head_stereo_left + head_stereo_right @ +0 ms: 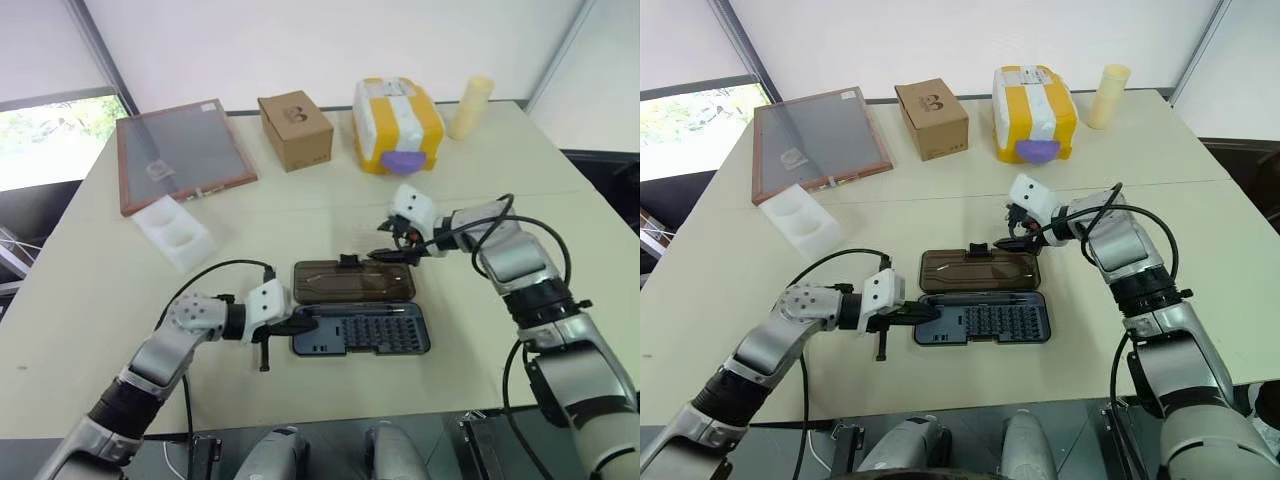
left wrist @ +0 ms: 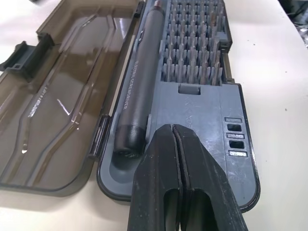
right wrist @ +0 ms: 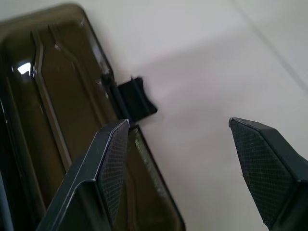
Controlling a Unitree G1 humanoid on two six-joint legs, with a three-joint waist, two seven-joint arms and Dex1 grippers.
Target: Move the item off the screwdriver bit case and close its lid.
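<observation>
Lid (image 1: pixel 353 279) flat; R end effector (image 3: pixel 178 124) spread near latch (image 3: pixel 137 98)

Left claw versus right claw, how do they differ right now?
The left claw is shut; the right claw is open wide. The left claw is at the left end of the grey bit tray; the right claw hovers by the black latch on the far edge of the open brown lid. What they share: both hold nothing, and both are at the case.
</observation>
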